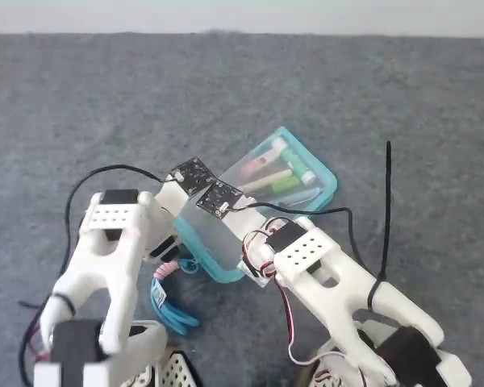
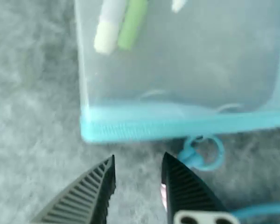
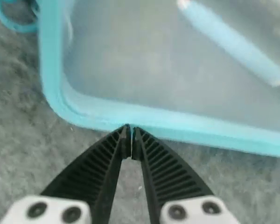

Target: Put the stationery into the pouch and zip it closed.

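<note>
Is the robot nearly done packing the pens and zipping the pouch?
Done: the pens lie inside the pouch. In hand: the right gripper pinches the pouch's blue edge, and the left gripper hangs open beside the zip's ring pull. Left: the zipping; how far the zip is shut, I cannot tell.

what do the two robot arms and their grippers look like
Both the left arm and the right arm are white moulded plastic with patches of small round holes. Black cables trail from each; the right arm also carries red and white wires. The left gripper and right gripper have black, tapered, ribbed fingers on white bases with round screw holes.
</note>
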`<state>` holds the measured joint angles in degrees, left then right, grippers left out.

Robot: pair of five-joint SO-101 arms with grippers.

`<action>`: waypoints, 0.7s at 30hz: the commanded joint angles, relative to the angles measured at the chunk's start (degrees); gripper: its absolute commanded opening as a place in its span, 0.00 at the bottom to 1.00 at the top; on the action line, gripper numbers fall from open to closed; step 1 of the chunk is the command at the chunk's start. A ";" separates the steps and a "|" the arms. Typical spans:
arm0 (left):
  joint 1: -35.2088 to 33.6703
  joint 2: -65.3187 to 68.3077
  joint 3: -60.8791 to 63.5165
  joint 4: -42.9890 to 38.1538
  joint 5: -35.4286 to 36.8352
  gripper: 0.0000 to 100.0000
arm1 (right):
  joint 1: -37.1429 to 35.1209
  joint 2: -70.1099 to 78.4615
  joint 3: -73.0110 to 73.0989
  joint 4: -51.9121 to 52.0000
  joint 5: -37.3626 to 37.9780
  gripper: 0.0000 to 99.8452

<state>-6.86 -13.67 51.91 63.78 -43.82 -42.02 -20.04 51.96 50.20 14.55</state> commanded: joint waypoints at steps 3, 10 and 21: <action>1.41 10.55 -3.91 0.62 -0.35 0.16 | -1.01 -0.92 -0.97 -1.36 0.53 0.01; -0.79 -0.53 -9.63 9.23 -0.35 0.16 | -0.84 -0.92 -0.97 -1.45 0.53 0.01; -3.43 -16.00 -9.89 17.23 -0.35 0.16 | 11.82 -0.31 -4.75 -0.84 -4.31 0.01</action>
<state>-10.02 -23.69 45.32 78.11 -44.53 -36.48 -19.52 51.43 49.41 11.82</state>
